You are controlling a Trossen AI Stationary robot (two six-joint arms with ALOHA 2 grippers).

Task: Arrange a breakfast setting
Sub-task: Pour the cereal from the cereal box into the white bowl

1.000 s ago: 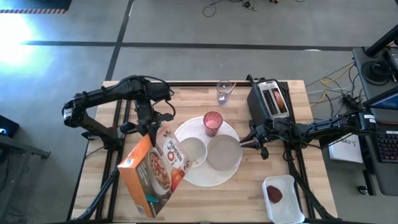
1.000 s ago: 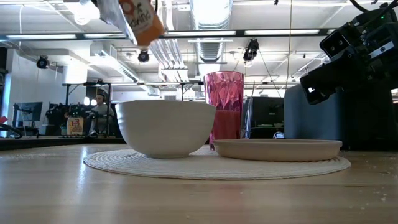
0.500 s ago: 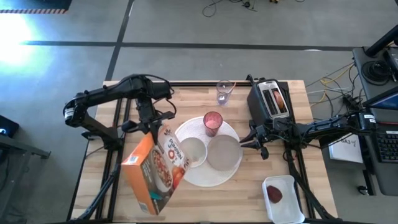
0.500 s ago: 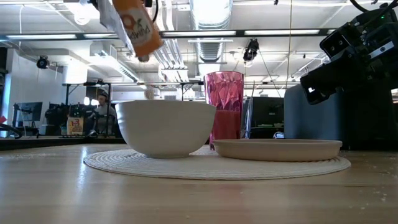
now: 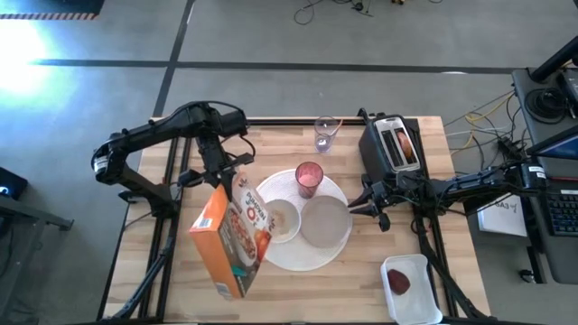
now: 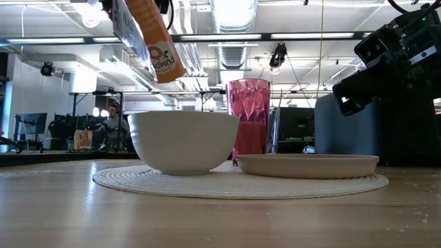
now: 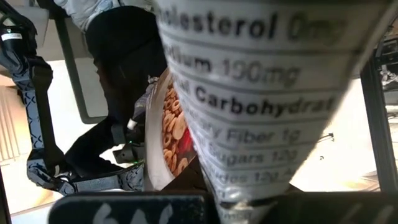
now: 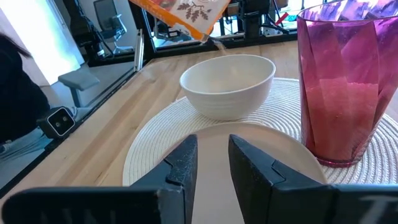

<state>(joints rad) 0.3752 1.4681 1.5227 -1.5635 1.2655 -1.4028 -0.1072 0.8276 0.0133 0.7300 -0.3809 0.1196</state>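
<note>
small white bowl [image 5: 282,219] sits under the tipped cereal box [image 5: 233,242] my left gripper [image 5: 217,177] grasps, so i should tip slowly, while my right gripper [image 8: 211,163], fingers a little apart, waits beside the small pale round plate [image 5: 325,222].

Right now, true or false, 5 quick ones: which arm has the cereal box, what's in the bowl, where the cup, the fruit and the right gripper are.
1. The left gripper holds the cereal box tilted over the small white bowl. True.
2. The bowl is empty. False: the high view shows cereal in it.
3. The pink cup stands on the big round white plate. True.
4. The dark-red fruit sits on the small pale round plate. False: it lies in the white rectangular tray, off the setting.
5. The right gripper grips the pink cup. False: it waits open beside the big plate, holding nothing.
</note>
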